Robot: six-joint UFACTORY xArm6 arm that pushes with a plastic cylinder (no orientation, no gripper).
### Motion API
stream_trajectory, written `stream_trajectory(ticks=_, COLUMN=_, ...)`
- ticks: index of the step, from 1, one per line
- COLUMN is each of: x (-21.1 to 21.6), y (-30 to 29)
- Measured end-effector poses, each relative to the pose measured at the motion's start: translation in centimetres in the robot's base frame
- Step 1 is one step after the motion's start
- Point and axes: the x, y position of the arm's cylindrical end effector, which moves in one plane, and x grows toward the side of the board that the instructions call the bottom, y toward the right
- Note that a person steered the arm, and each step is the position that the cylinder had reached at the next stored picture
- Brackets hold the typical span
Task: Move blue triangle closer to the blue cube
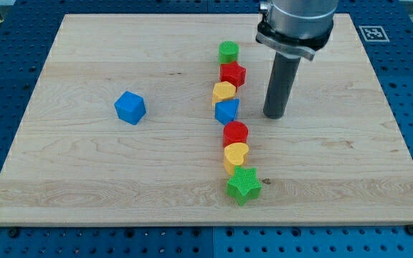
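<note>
My tip (274, 115) right of blue triangle (227, 111), blue cube (130, 107) apart, no legible writing

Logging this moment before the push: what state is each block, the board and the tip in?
my tip: on the board, right of the blue triangle, a gap between
blue triangle: in the column, between yellow and red blocks
blue cube: alone, left of the column
green cylinder: column's top end
green star: column's bottom end
board: flat

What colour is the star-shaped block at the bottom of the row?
Green; the star shows in the camera view, the only one.
</note>
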Motion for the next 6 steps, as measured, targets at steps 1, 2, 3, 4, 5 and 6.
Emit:
stream_trajectory(ticks=1, x=0.3, y=-0.8)
stream_trajectory(ticks=2, x=0.2, y=-3.7)
stream_trajectory(ticks=3, x=0.2, y=-6.5)
stream_trajectory(ticks=4, x=0.1, y=-9.8)
stream_trajectory(ticks=5, x=0.0, y=-13.0)
stream_trajectory(ticks=6, x=-0.3, y=-16.2)
